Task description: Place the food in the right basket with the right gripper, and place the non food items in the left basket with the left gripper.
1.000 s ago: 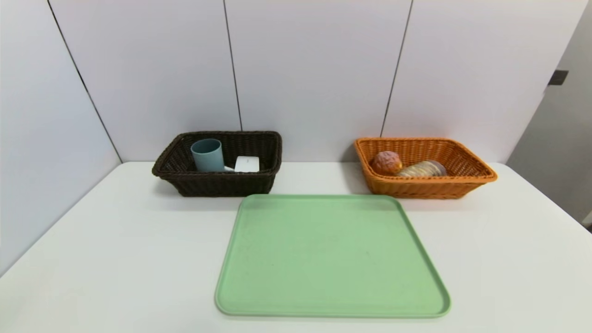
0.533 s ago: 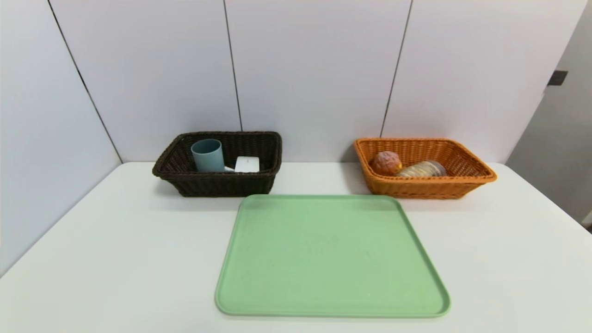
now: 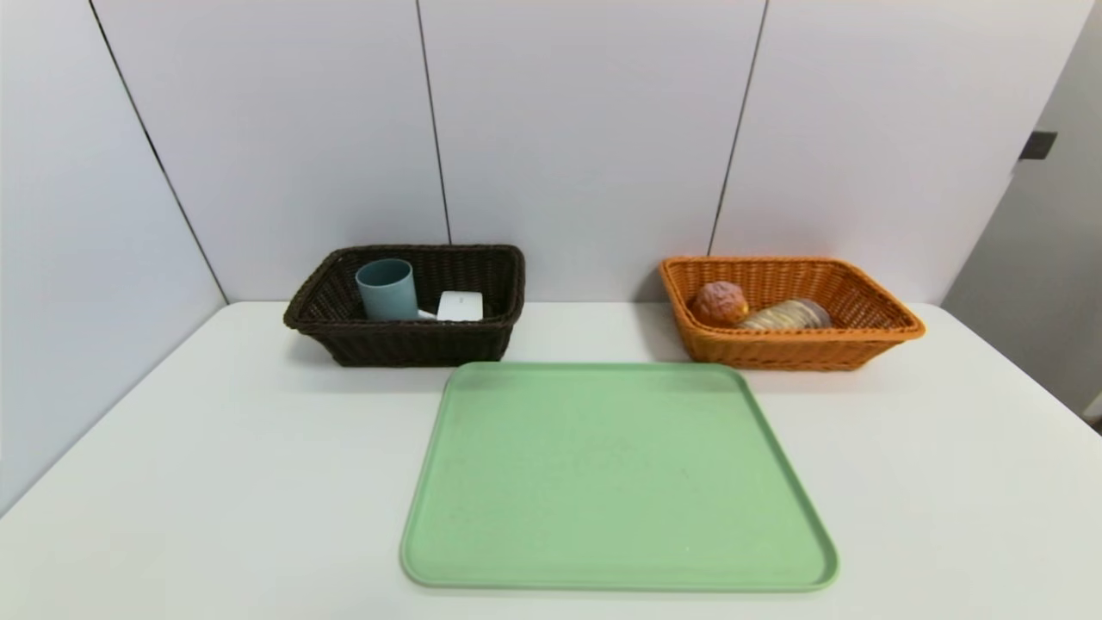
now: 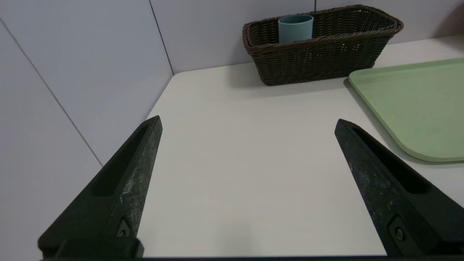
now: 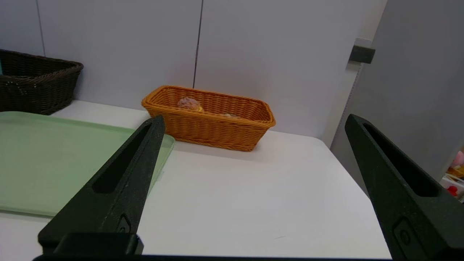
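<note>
Jaws are spread wide apart on both the left gripper (image 4: 248, 117) and the right gripper (image 5: 254, 116), with nothing held between them, each moving above its own side of the white table (image 3: 215, 465). In the dark brown wicker basket (image 3: 422, 346), the grey-blue cup (image 3: 389, 293), the white marker pen (image 3: 426, 315) and the flat white case (image 3: 461, 306) are contained. By the orange wicker basket (image 3: 788, 351), beyond the green tray (image 3: 616, 474), the crackled round bun (image 3: 721, 303) and the twisted bread loaf (image 3: 785, 315) are held side by side.
</note>
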